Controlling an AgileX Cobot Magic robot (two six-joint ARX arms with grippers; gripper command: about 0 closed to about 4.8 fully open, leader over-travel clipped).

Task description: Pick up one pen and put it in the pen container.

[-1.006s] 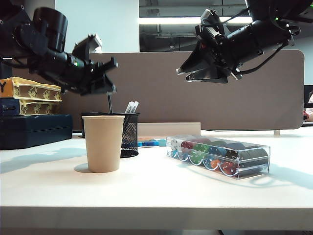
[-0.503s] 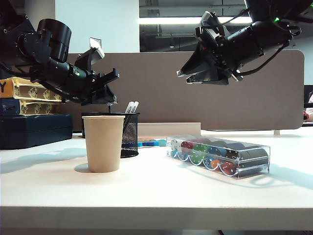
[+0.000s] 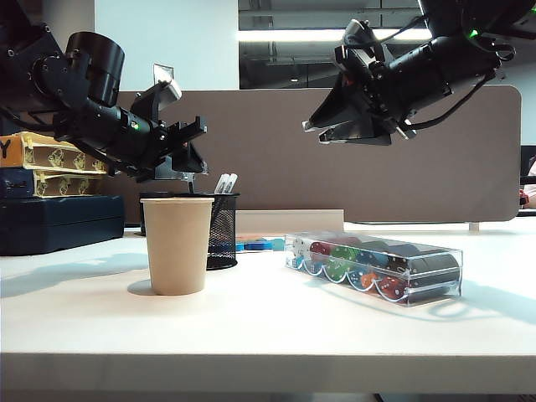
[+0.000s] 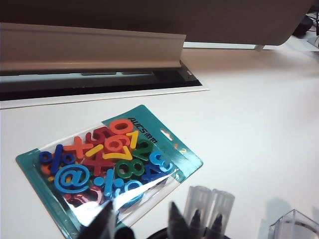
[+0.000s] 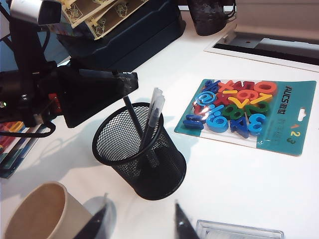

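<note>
Pen (image 5: 133, 118): stands slanted inside the pen container, its top just under the left gripper's tips.
Pen container (image 5: 141, 157): upright on the table (image 3: 276, 318), behind the paper cup (image 3: 177, 244), toward the left edge; two white-tipped pens (image 5: 155, 105) lean in it.
Left gripper (image 3: 186, 155): directly above the container, fingers spread, pinching nothing.
Right gripper (image 3: 322, 132): raised above the table's middle, fingers spread, empty.

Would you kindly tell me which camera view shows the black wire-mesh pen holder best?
The right wrist view: the black wire-mesh pen holder shows whole, pens inside. In the exterior view the tan paper cup half hides it; the left wrist view catches only its rim.
</note>
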